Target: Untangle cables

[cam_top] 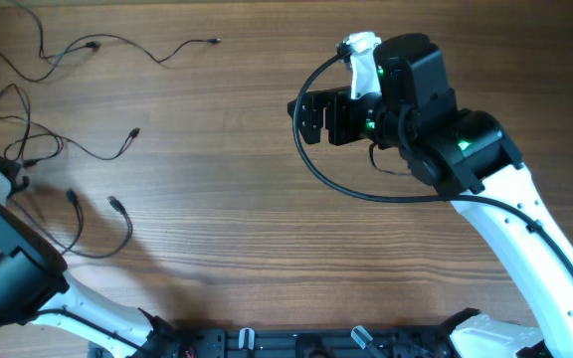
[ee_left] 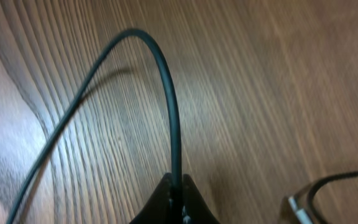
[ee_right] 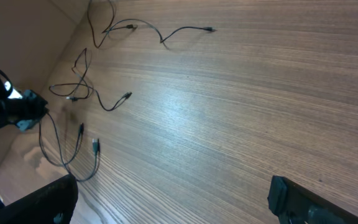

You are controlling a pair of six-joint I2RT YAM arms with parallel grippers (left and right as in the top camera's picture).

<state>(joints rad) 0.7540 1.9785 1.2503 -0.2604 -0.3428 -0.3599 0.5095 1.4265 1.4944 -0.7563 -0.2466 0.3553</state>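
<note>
Left gripper (ee_left: pixel 176 190) sits at bottom centre of the left wrist view, fingers pressed together and pinching a thin black cable (ee_left: pixel 170 99). It arcs up out of the tips, then curves down to the lower left over the wooden table (ee_left: pixel 260 74). A 2nd strand (ee_left: pixel 337 179) w/ a pale plug end pokes in at the lower right corner of that view. Can't tell which overhead strand the pinched one is. Overhead, the cables (cam_top: pixel 28 139) all lie in the left third of the frame. The top strand (cam_top: pixel 117 42) runs along the upper left, its plug end toward top centre. Below it is a looped tangle (cam_top: pixel 23 124) w/ one end stretched to the right. Lower down is a U-shaped strand (cam_top: pixel 97 255), both plug ends pointing up, just beside the left arm, which enters from the lower left corner. Right gripper (cam_top: pixel 311 117) is upper centre-right, well apart from the cables, fingers spread wide. In the right wrist view its two fingers sit at the bottom left and bottom right corners, only bare wood between them.
</note>
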